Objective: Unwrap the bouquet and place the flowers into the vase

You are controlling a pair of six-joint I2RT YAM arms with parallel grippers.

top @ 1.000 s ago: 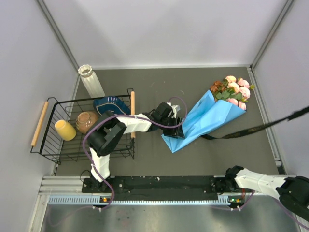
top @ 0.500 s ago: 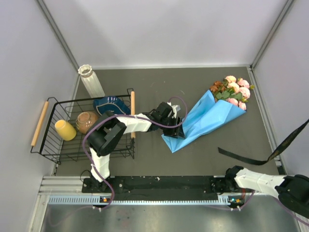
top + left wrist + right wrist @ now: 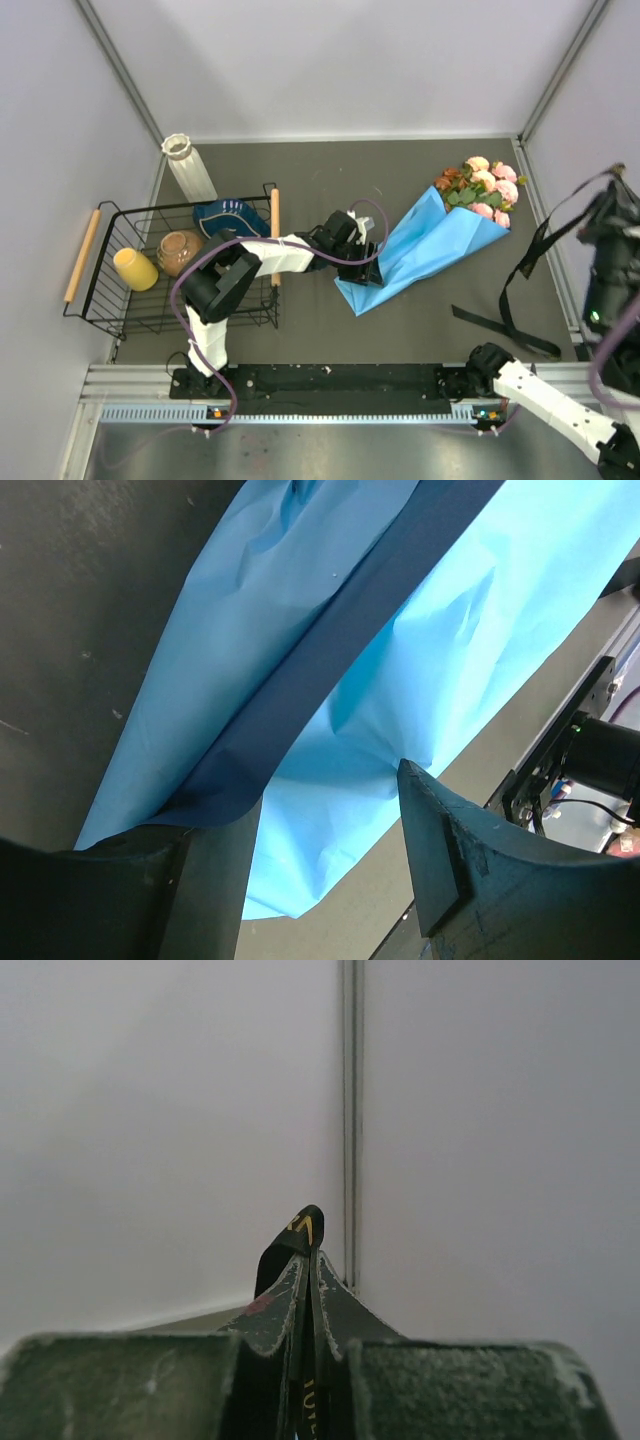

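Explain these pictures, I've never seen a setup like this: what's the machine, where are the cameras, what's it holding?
It is two robot arms bolted at a table's edge, each ending in a two-finger gripper. The wide picture looks down from above; the other two come from cameras on the wrists. On the dark table are a bouquet of pink and orange flowers in blue paper, a tall white ribbed vase, and a black wire basket holding a yellow cup and a brown bowl. The left gripper stands open at the paper's lower end. The right gripper, raised high, is shut on a black ribbon.
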